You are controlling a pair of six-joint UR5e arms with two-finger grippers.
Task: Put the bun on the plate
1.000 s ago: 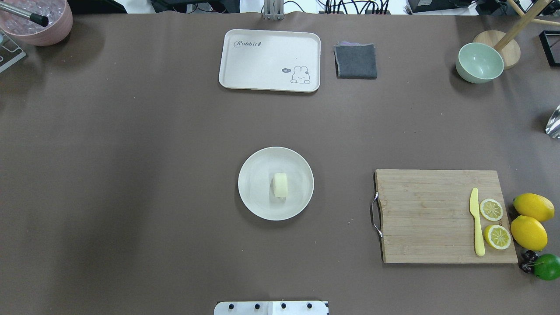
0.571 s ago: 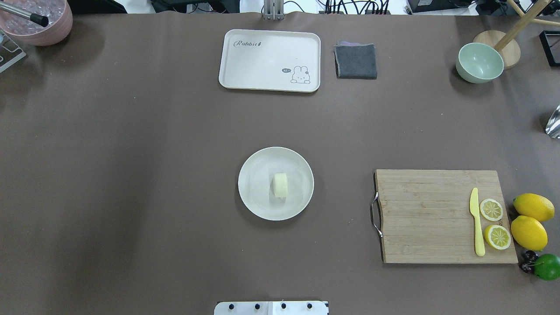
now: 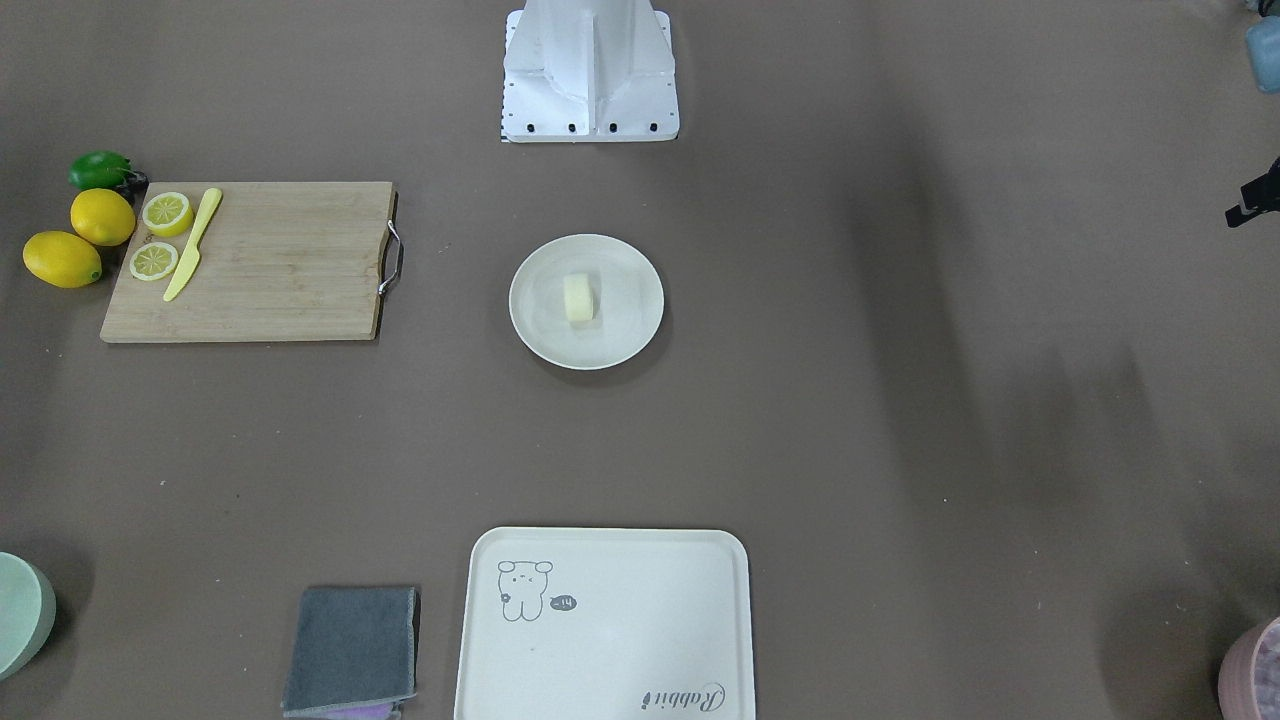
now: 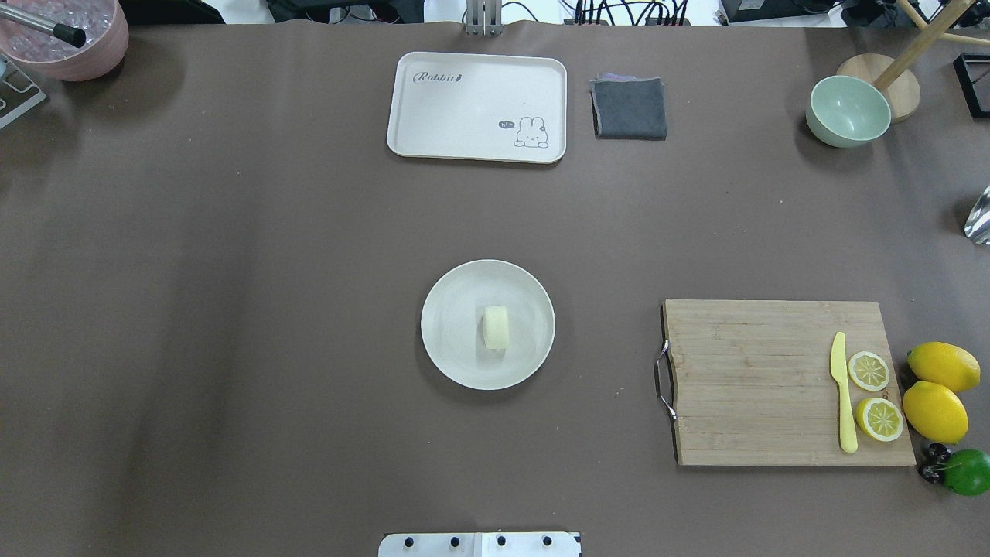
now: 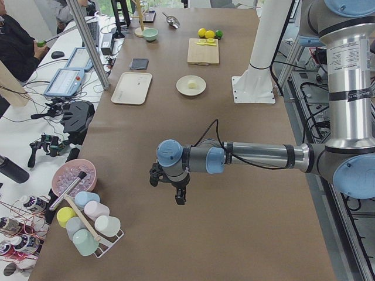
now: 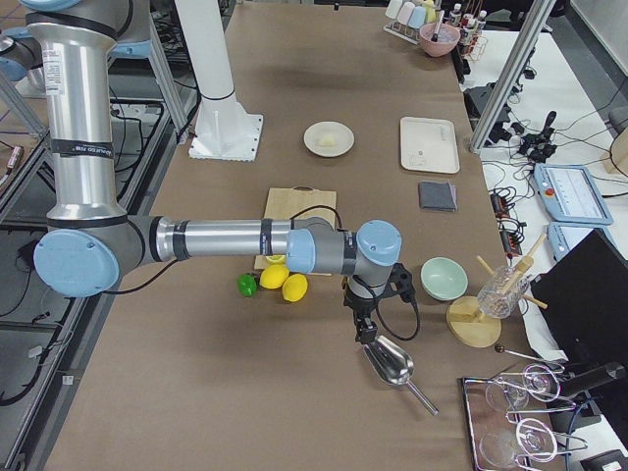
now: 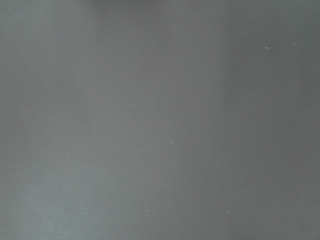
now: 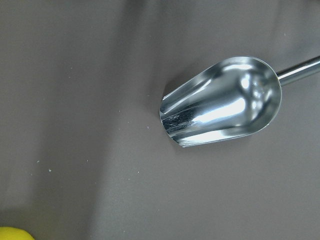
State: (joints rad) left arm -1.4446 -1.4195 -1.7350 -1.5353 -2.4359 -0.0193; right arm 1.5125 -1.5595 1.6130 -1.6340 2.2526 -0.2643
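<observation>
One bun centred on plate, clear of rim; left end effector, right end effector well away, grip unreadable.

The left arm and right arm reach level over opposite ends of the table, with the left gripper and right gripper pointing down, their jaws' stance unreadable.

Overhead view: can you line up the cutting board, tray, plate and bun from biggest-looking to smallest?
1. cutting board
2. tray, though it sits farther from the camera
3. plate
4. bun, lying on the plate
</observation>
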